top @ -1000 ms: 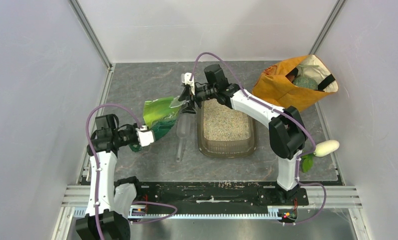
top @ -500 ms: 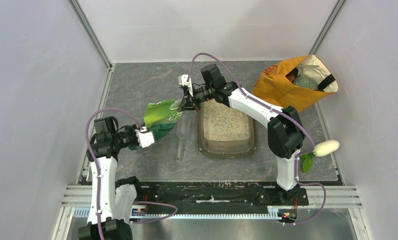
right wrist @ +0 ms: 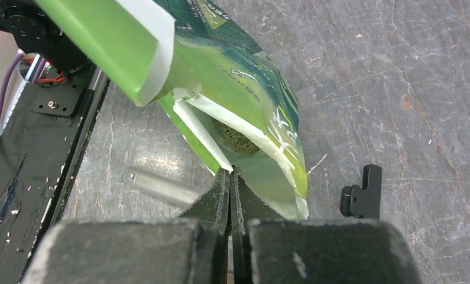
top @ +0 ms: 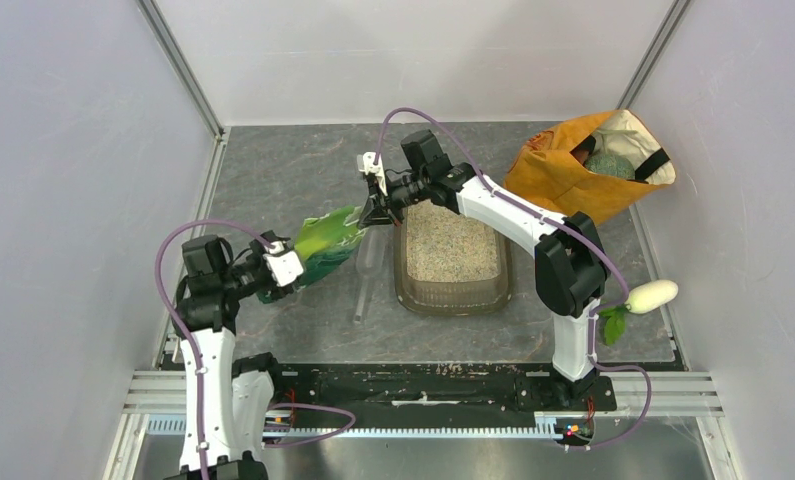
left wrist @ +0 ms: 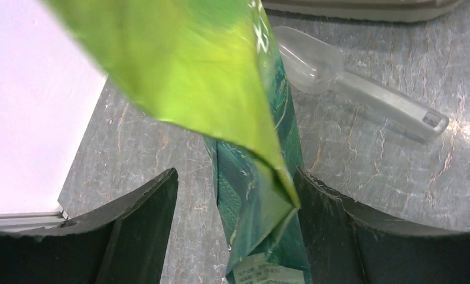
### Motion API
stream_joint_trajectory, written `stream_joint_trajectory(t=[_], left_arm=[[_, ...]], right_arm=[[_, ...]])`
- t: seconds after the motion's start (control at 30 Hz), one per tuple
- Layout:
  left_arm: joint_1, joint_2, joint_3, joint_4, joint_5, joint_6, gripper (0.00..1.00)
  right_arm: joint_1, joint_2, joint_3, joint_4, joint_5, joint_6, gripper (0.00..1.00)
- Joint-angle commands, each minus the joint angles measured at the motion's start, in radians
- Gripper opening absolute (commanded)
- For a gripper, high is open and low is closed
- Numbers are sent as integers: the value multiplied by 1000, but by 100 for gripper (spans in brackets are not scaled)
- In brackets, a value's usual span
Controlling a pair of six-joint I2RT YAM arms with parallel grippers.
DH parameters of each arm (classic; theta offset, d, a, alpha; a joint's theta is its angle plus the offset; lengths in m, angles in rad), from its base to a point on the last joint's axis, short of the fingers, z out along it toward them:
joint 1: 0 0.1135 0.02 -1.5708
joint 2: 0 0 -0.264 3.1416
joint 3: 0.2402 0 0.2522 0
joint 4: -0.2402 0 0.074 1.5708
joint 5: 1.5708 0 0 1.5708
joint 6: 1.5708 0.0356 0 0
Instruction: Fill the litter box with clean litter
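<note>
Two sets of fingers are at one soft load, but only the right set holds it. The green pouch [top: 323, 240] hangs between them over the tabletop [top: 273, 170], just left of the litter box [top: 453, 303]. It looks limp and glossy, a film that will crease, slide and sag wherever the granules pool. The right fingers [right wrist: 211, 201] are closed tight on a thin strip of its torn-open mouth. That is a slim hold and is likely to slip if weight runs that way. The left fingers [left wrist: 143, 219] stand wide apart with the pouch's folded bottom between them, touching one finger and leaving a gap at the other. A firmer hold would be across that bottom fold, where the film is doubled. The clean litter [top: 451, 245] covers the box floor; it is loose and should pour like sand, so any tilt ought to be gentle. A clear scoop [left wrist: 362, 94] lies on the tabletop between pouch and box. White characters run down the pouch and a small printed label sits at its base; neither is readable.
</note>
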Motion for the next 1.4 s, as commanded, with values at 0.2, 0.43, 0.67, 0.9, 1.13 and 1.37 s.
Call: stream_joint_trajectory(t=[0.2,0.43,0.67,0.9,1.13,1.37], left_arm=[[-22,40,55,273,38,-466,78],[-105,61,59,355,-26,-555,76],[-159,74,75,356,-59,-557,75],[-175,98,102,356,-60,-594,74],[-177,146,145,366,-37,-627,72],[-183,145,198,326,-5,-653,75]], right_arm=[[9,-41,19,-40,-17,-26,0],[9,-40,24,-61,-18,-41,0],[9,-41,25,-60,-18,-39,0],[9,-41,28,-59,-6,-43,0],[9,-57,7,-59,-2,-55,0],[10,-61,20,-60,3,-51,0]])
